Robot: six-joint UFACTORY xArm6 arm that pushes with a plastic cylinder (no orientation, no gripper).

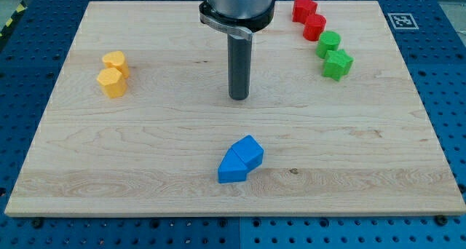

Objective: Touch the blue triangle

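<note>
The pale wooden surface (pixel 145 169) lies on a blue perforated bench (pixel 444 74). My tip (pixel 239 97) stands mid-board; this end effector is a bare rod, grasping nothing. The blue triangle block (pixel 231 167) sits toward the view's bottom, well apart from my tip, touching a second blue block (pixel 250 151); the pair runs diagonally, lower left to upper right. Yellow blocks (pixel 113 74) sit left; red (pixel 309 17) and green blocks (pixel 333 54) sit upper right.
</note>
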